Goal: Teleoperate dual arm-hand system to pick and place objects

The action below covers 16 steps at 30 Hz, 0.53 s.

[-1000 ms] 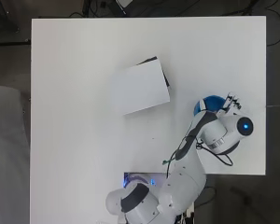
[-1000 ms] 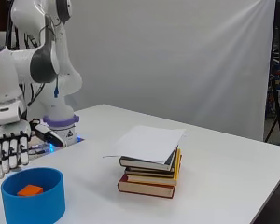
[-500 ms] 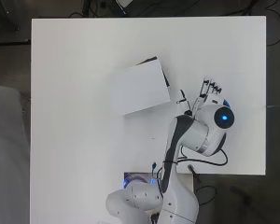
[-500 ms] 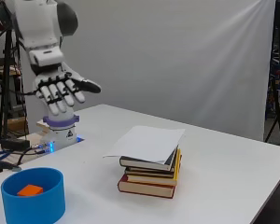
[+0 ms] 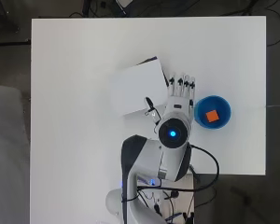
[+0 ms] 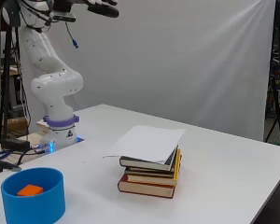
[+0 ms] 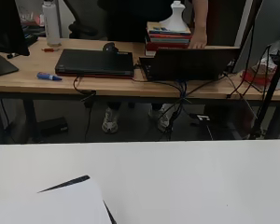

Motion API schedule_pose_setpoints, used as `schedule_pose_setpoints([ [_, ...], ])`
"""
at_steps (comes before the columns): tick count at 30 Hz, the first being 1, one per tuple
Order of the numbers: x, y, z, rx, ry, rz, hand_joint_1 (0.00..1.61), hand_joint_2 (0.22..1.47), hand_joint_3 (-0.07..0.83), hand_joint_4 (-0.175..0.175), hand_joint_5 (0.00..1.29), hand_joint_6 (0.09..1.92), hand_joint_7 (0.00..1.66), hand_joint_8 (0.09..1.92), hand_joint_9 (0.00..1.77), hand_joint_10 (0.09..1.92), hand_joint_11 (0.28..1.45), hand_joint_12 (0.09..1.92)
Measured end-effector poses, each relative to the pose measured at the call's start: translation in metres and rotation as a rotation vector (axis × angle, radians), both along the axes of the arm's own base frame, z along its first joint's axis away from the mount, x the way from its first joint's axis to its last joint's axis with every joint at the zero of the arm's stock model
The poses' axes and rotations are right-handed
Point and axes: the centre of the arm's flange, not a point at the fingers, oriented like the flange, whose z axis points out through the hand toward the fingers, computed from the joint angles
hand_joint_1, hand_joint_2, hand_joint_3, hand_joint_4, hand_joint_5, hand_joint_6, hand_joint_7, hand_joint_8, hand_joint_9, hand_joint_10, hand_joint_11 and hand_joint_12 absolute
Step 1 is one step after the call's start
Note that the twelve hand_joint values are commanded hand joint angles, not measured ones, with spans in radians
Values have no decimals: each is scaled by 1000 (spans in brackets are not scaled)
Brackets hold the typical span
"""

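Hand point(image 5: 179, 95) high above table point(image 5: 74, 70), fingers straight, spread, holding nothing. Below: book stack point(image 6: 151, 175) under white sheet point(image 6: 147, 142); blue bowl point(image 6: 33, 196) holds orange block point(image 6: 30, 190).

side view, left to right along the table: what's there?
blue bowl holding an orange block → stack of books with a white sheet on top.

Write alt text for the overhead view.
A white robot arm reaches up a white table, its robot hand open with fingers straight, between a paper-topped stack of books and a blue bowl holding an orange block.
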Motion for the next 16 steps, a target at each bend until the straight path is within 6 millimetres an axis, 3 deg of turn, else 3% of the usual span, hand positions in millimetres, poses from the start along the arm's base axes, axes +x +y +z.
schedule_pose_setpoints([
  [3,2,18,1,-19,36,52,52,952,4,14,260,87,256,87,385,87,399,87],
  [8,5,36,-9,-58,85,53,43,927,-7,36,227,87,249,87,361,87,394,87],
  [16,15,45,-21,-101,130,41,30,927,-3,56,226,87,253,87,348,87,396,87],
])
